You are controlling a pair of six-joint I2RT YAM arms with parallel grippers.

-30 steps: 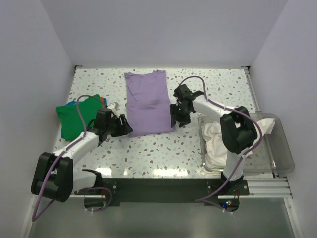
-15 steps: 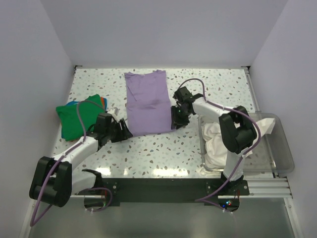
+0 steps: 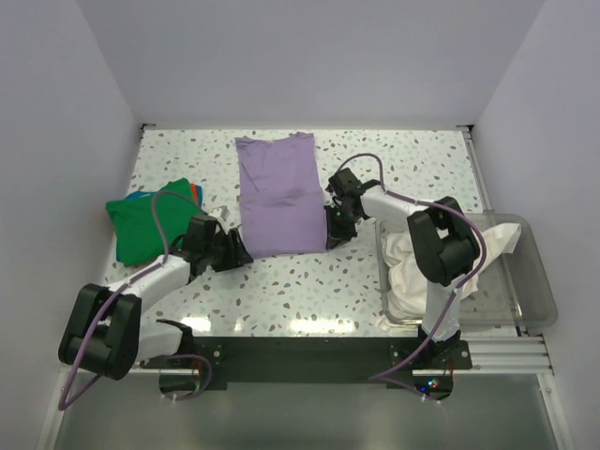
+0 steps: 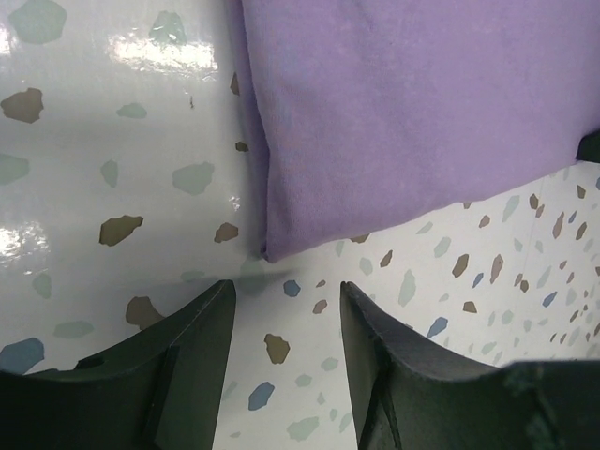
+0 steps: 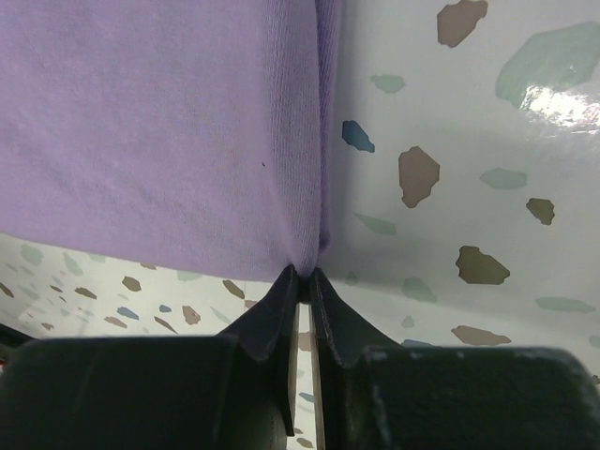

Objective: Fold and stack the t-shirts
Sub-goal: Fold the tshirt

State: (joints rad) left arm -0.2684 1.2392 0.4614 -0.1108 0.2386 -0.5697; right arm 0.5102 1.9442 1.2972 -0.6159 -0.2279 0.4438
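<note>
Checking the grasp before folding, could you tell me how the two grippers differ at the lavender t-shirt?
The left gripper stands open, the right gripper shut. The left sits just short of the lavender t-shirt; the right pinches its corner. Both are at its near hem.

The lavender t-shirt (image 5: 169, 122) nipped at the tips of the right pincer (image 5: 302, 275) was soft, matt cloth with a fine knit grain. Under both pincers the table (image 5: 450, 112) was smooth, glossy speckled stone-look surface throwing bright glare, while the fingers (image 4: 187, 356) of the left pincer (image 4: 286, 292) looked like matt black plastic, faintly grainy. Out beyond the right pincer's arm, the bin (image 3: 530, 281) was clear, shiny plastic around the cream t-shirt (image 3: 405, 267), a rumpled matt cloth.
</note>
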